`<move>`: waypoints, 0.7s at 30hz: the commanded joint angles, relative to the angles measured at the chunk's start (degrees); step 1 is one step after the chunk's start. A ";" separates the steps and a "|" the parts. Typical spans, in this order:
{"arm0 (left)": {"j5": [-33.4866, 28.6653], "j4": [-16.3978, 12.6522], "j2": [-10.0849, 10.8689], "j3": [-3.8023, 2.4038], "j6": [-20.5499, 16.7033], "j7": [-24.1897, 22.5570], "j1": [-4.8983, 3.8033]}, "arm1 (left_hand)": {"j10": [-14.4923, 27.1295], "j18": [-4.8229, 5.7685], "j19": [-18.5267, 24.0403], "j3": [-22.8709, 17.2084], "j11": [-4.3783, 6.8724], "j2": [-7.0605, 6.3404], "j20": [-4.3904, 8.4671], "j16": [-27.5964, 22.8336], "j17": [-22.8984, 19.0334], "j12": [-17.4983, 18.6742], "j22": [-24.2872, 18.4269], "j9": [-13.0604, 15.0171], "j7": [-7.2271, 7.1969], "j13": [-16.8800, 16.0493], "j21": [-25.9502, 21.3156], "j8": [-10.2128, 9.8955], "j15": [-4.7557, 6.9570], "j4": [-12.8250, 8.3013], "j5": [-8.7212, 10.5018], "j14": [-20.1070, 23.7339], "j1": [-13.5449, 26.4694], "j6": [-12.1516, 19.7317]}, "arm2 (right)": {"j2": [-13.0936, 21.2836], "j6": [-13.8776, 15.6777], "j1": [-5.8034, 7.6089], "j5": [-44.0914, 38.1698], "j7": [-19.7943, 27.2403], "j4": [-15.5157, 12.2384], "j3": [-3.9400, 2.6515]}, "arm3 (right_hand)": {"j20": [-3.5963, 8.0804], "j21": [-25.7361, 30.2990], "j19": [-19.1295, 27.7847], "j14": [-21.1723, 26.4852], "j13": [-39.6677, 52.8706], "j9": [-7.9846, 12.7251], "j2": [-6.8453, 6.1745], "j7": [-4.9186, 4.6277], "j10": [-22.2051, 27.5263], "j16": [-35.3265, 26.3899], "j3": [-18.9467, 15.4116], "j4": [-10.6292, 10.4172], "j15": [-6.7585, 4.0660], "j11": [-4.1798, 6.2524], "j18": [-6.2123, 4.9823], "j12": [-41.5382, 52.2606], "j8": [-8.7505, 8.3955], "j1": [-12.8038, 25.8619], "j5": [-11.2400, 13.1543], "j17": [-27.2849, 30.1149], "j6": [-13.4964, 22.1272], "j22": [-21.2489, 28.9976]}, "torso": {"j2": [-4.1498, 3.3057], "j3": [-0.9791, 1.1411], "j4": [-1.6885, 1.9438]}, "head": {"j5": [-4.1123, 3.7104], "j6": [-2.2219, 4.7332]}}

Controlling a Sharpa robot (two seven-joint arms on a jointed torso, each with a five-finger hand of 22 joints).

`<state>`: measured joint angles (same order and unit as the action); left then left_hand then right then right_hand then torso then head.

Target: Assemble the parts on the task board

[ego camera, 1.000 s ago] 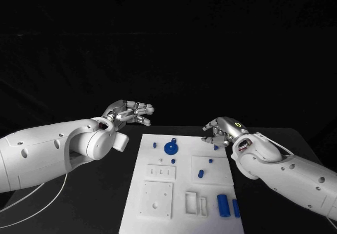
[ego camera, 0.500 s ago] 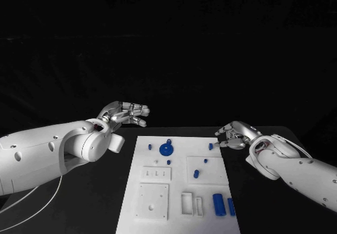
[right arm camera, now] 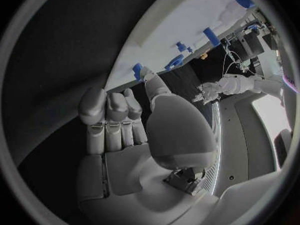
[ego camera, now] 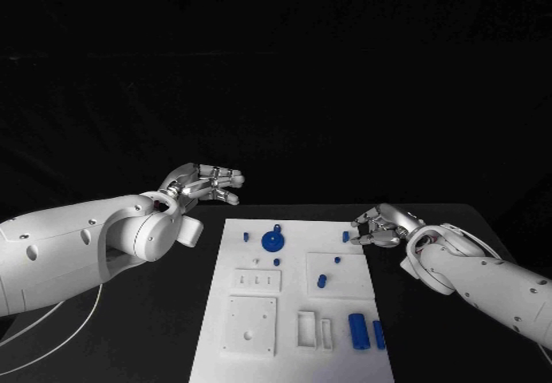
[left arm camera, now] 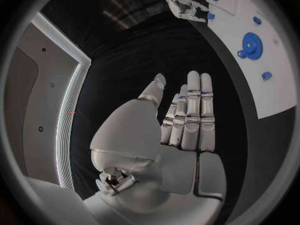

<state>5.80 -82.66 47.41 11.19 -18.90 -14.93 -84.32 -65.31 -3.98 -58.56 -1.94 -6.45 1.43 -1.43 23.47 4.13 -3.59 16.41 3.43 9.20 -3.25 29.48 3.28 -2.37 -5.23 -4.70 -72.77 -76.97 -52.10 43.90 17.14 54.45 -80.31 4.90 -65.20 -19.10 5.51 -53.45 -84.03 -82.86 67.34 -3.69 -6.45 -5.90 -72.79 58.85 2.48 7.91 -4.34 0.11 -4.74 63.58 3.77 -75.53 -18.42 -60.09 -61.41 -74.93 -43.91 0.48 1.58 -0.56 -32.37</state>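
My right hand (ego camera: 380, 225), fingers curled on nothing, is just short of the small blue peg (ego camera: 345, 236) at the flat white task board's (ego camera: 296, 351) upper-right edge; a nudge could topple it. Left hand (ego camera: 207, 187) hovers spread, empty.

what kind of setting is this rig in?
Likely a robotics lab or test cell: a black table against a dark backdrop, a white task board with small blue parts, and two white arms, the left robot hand and right robot hand above it.
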 commanded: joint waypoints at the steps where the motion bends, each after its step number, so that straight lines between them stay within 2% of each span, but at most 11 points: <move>1: 0.28 0.00 -0.16 -0.03 1.11 -0.42 0.05 | 0.32 0.11 0.25 0.01 0.03 -0.04 0.03 -0.05 -0.07 0.08 -0.04 -0.03 -0.22 -0.09 0.38 0.08 -0.10 -0.25 -0.40 0.20 -0.02 0.09 | -0.94 -2.03 -0.38 2.22 2.34 0.98 -0.01 | -0.45 -0.10 -1.49 0.06 -0.02 0.04 0.61 0.06 0.39 -0.24 -0.21 0.11 0.33 -0.08 -0.27 -0.15 -0.21 0.03 -0.01 -0.05 0.45 -6.55 | 0.08 -0.03 0.08 | 0.23 -0.40; 4: 0.37 0.07 -0.15 -0.03 1.18 -0.38 0.09 | -0.89 0.13 0.33 -0.06 0.31 0.16 0.06 -0.15 -0.08 0.00 -0.02 -0.03 -0.30 -0.10 0.39 0.08 -0.01 -0.25 -0.39 0.26 0.11 0.20 | -1.60 -2.18 -0.62 2.57 2.47 1.64 -0.01 | -0.47 -0.19 -1.50 0.06 -0.01 0.03 0.80 0.04 0.42 -0.20 -0.39 0.21 0.35 -0.09 -0.27 -0.12 -0.21 0.03 -0.02 -0.10 0.48 -6.56 | 0.10 0.01 0.03 | 0.28 -0.59; 11: 0.47 0.23 -0.23 -0.03 1.24 -0.38 0.15 | -0.75 0.19 0.33 -0.11 0.28 0.10 0.10 -0.19 -0.07 0.05 0.00 -0.03 -0.29 -0.09 0.40 0.08 -0.01 -0.31 -0.40 0.22 0.12 0.19 | -2.58 -2.17 -1.01 1.92 2.51 2.85 0.00 | -0.47 -0.29 -1.50 0.03 0.06 0.04 1.22 0.05 0.39 -0.10 -0.22 0.47 0.34 -0.07 -0.27 -0.01 -0.21 0.04 -0.29 -0.22 0.36 -6.58 | 0.12 -0.13 -0.11 | 0.33 -0.78; 14: 0.48 0.30 -0.29 -0.03 1.30 -0.36 0.22 | -0.75 0.19 0.33 -0.11 0.28 0.10 0.10 -0.19 -0.07 0.05 0.00 -0.03 -0.29 -0.09 0.40 0.08 -0.01 -0.31 -0.40 0.22 0.12 0.19 | -2.77 -2.15 -1.11 1.78 2.48 3.08 0.00 | -0.46 -0.40 -1.52 0.03 0.07 0.04 1.31 0.05 0.39 -0.07 0.10 0.75 0.33 -0.07 -0.27 0.01 -0.22 0.16 -0.35 -0.26 0.36 -6.60 | 0.10 -0.09 -0.13 | 0.38 -0.82; 18: 0.49 0.40 -0.33 -0.03 1.30 -0.35 0.32 | -0.61 0.19 0.33 -0.14 0.24 0.10 0.10 -0.21 -0.07 0.05 0.01 -0.03 -0.28 -0.09 0.42 0.08 -0.02 -0.36 -0.41 0.22 0.11 0.22 | -2.97 -2.13 -1.16 1.68 2.45 3.20 0.00 | -0.44 -0.55 -1.49 -0.01 0.14 0.05 1.66 0.06 0.33 0.01 1.23 1.64 0.31 -0.03 -0.27 0.14 -0.24 0.70 -0.29 -0.38 0.15 -6.61 | 0.18 -0.07 -0.15 | 0.33 -0.91; 21: 0.50 0.45 -0.37 -0.03 1.31 -0.35 0.36 | -0.47 0.19 0.33 -0.14 0.21 0.10 0.09 -0.22 -0.07 0.05 0.02 -0.03 -0.28 -0.09 0.43 0.08 -0.03 -0.37 -0.40 0.21 0.15 0.24 | -3.12 -2.03 -1.18 1.62 2.43 3.27 0.00 | -0.42 -0.54 -1.46 0.01 0.15 0.06 2.29 0.08 0.38 -0.02 2.70 2.10 0.28 0.00 -0.27 0.15 -0.23 0.99 0.67 -0.39 -0.08 -6.59 | 0.20 -0.07 -0.07 | 0.27 -0.91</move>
<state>6.10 -82.17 47.18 11.20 -18.45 -14.92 -83.96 -65.82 -3.98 -58.56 -2.05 -5.93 1.43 -1.43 23.47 4.13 -3.59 16.42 3.43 9.20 -3.24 29.72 3.28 -2.37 -5.35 -4.93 -72.78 -76.97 -52.10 40.89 15.90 53.31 -78.59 6.60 -61.96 -19.09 5.51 -53.68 -84.03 -82.86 67.40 -3.68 -4.63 -5.89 -72.79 58.86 5.03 10.06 -4.34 0.10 -4.73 63.58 3.77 -74.31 -17.95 -60.44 -61.42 -74.92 -43.75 0.39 1.47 -0.23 -33.26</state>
